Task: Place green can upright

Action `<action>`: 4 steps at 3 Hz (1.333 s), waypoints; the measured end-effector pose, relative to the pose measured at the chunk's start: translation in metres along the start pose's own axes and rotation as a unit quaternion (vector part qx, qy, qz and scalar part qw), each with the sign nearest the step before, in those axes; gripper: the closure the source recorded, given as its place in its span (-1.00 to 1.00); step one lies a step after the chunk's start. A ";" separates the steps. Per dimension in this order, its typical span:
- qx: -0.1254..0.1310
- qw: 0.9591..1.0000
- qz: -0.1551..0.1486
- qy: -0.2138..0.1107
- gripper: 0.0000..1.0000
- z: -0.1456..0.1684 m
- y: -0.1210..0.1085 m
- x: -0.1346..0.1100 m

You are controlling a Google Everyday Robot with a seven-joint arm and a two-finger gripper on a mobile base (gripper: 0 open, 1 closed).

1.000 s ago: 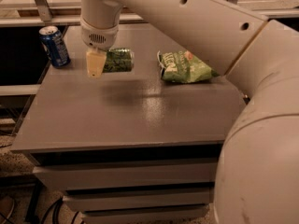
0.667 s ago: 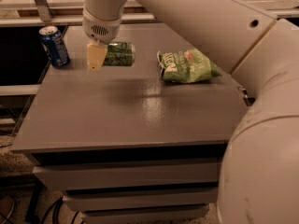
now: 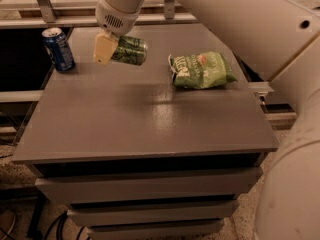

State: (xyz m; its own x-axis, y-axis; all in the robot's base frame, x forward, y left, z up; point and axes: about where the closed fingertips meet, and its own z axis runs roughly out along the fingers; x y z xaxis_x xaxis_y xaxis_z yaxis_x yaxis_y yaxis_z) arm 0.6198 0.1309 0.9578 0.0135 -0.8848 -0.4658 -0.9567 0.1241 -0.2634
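Though it is tipped on its side rather than standing, the green can (image 3: pixel 131 50) sits in the upper left part of the frame, its long axis running roughly left to right and its silver right end facing the middle of the picture. It appears to be raised off the worktop (image 3: pixel 150 126), with a dim shadow on the grey surface below it. The gripper (image 3: pixel 112 52) is pinching the can at its left end. One pale finger (image 3: pixel 104 48) shows in front of that end, and the other is hidden behind the can. The gripper hangs from a round white wrist just above it, and the white arm (image 3: pixel 235 24) crosses the whole upper right of the frame and runs down the right edge.

Left of the can, well apart from it, a dark blue can (image 3: pixel 58 49) stands upright near the worktop's far left corner. Right of the green can, past a stretch of bare surface, a green snack bag (image 3: pixel 201 70) lies flat, close to the worktop's right edge. Below the worktop's front edge, grey drawer fronts (image 3: pixel 150 190) are stacked toward the bottom of the frame, and dark cables (image 3: pixel 55 226) lie on the floor at lower left.
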 end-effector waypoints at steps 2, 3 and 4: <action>0.021 0.996 0.067 -0.060 1.00 -0.009 0.002 -0.007; 0.026 0.992 0.103 -0.071 1.00 -0.008 0.006 -0.005; 0.035 0.987 0.135 -0.073 1.00 -0.008 0.012 0.003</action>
State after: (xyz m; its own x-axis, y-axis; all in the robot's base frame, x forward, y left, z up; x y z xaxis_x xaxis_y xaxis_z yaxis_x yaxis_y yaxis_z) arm 0.6063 0.1257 0.9601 -0.1928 -0.7410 -0.6432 -0.9088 0.3820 -0.1677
